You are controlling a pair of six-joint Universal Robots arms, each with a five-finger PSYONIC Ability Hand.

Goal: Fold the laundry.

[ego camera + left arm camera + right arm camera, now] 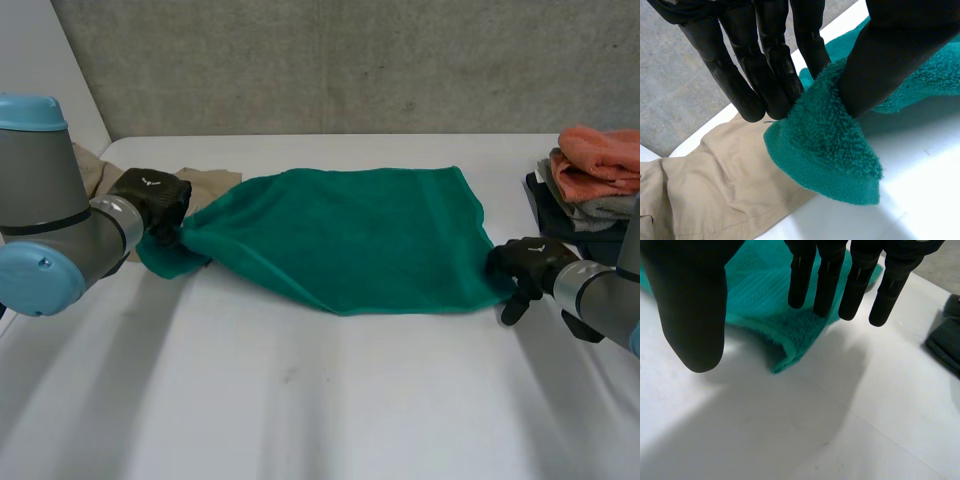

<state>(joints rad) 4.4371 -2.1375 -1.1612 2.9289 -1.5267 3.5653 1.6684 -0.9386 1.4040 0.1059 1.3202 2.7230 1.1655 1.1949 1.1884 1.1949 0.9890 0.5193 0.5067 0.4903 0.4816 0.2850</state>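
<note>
- On the table (300, 400), in the head view, the towel (350, 240) lies spread across the middle, with its long axis running from one hand to the other
- The left hand (150, 200) is at the towel's left end, where the cloth bunches; the right hand (525, 265) is at the near right corner
- A beige cloth (205, 185) lies behind the left end, and a pile (600, 165) of folded things sits well apart at the far right
- In the left wrist view, the left hand (770, 75) is grasping the towel (830, 145), its corner pinched between thumb and fingertips; the bunched corner droops toward the table, just beside the beige cloth (715, 185)
- In the right wrist view, the right hand (827, 275) is released, with fingers straight and thumb spread wide; the towel (770, 295) ends in a corner on the table between thumb and fingers, partly under the fingertips and not gripped
- Each hand is nearer its own end, and the fold probably needs both ends held, so the next move seems to turn on the right hand closing on the corner just below it
</note>
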